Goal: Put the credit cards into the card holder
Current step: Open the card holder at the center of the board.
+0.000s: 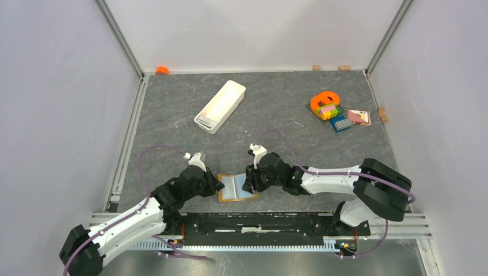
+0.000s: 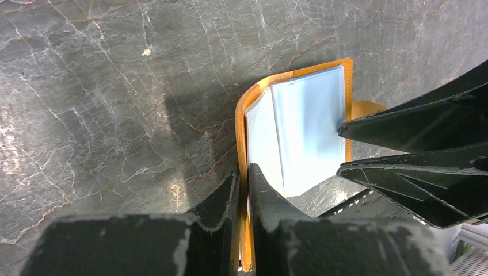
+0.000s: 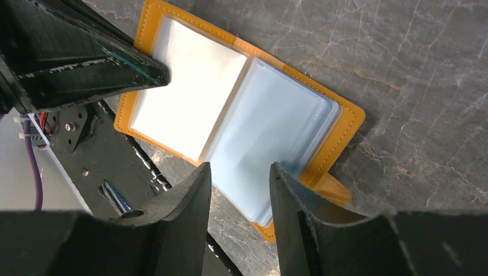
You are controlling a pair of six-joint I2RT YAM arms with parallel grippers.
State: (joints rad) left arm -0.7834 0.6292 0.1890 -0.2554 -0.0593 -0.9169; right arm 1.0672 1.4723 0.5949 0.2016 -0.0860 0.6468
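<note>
1. the card holder [image 1: 236, 188] lies open on the grey marbled counter [image 1: 276, 115], close to its near edge and between the two end effectors, with its orange cover down and its pale pockets [image 3: 270, 121] facing up.
2. the left end effector [image 2: 243, 172] has its fingers [image 2: 225, 198] drawn almost together. the left edge of the orange cover runs between them, so it is clamped on the card holder [image 2: 305, 126] at that edge.
3. the right end effector [image 3: 239, 169] has its fingers [image 3: 193, 192] apart, with a clear gap between them. it hangs low over the right half of the card holder [image 3: 184, 98], and the near edge of the pale pockets shows in the gap. whether a fingertip touches a pocket cannot be told.
4. in the left wrist view the right end effector [image 2: 339, 146] comes in from the right, its two tips right at the outer edge of the pockets.
5. the orange snap tab [image 3: 334, 190] sticks out from under the right side of the cover, flat on the counter.
6. well apart from all this, a long white tray [image 1: 220, 106] lies at an angle towards the far side, and a pile of coloured toy blocks [image 1: 331, 109] sits at the far right.
</note>
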